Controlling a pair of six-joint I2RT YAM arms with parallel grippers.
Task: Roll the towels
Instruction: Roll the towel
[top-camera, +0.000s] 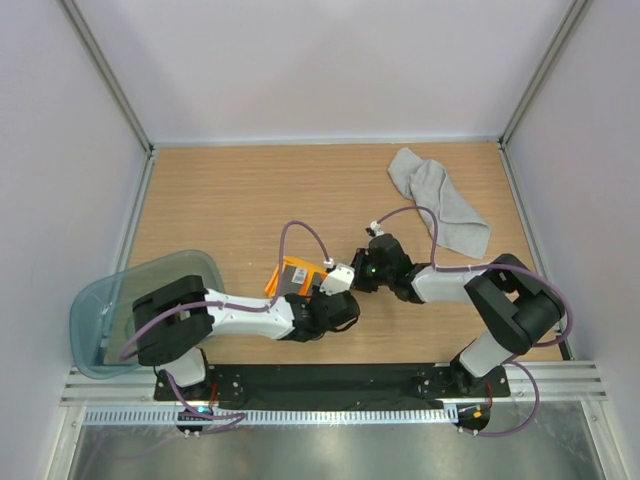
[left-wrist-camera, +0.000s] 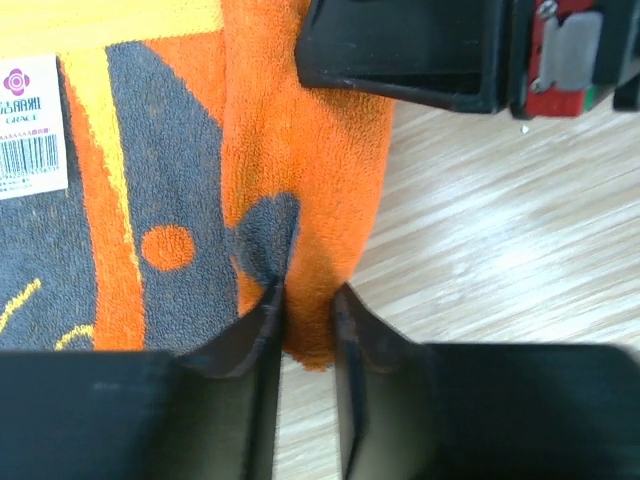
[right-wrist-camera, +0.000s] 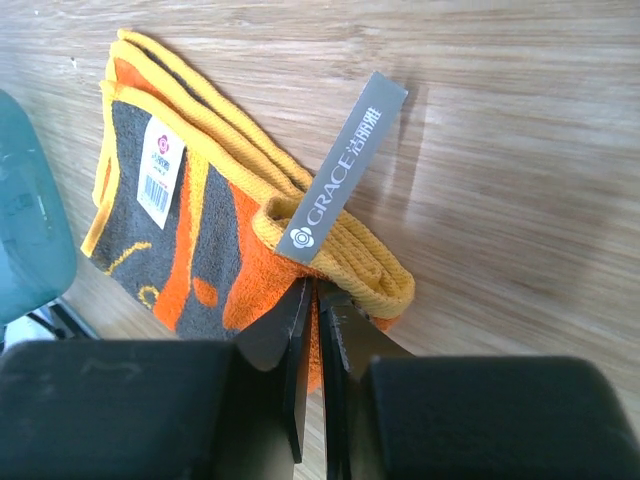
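The small orange towel (top-camera: 292, 276), with dark grey patches and a yellow hem, lies folded on the wooden table. My left gripper (left-wrist-camera: 305, 300) is shut on its near orange edge (left-wrist-camera: 300, 180). My right gripper (right-wrist-camera: 315, 292) is shut on the towel's corner (right-wrist-camera: 240, 260) below the yellow hem and a grey brand tag (right-wrist-camera: 340, 170). Both grippers meet at the towel in the top view, the left (top-camera: 322, 290) and the right (top-camera: 352, 276). The light grey towel (top-camera: 440, 200) lies crumpled at the back right, away from both grippers.
A translucent teal tub (top-camera: 120, 310) sits at the table's left front edge, beside the left arm's base. Its rim shows at the left of the right wrist view (right-wrist-camera: 30, 210). White walls bound the table on three sides.
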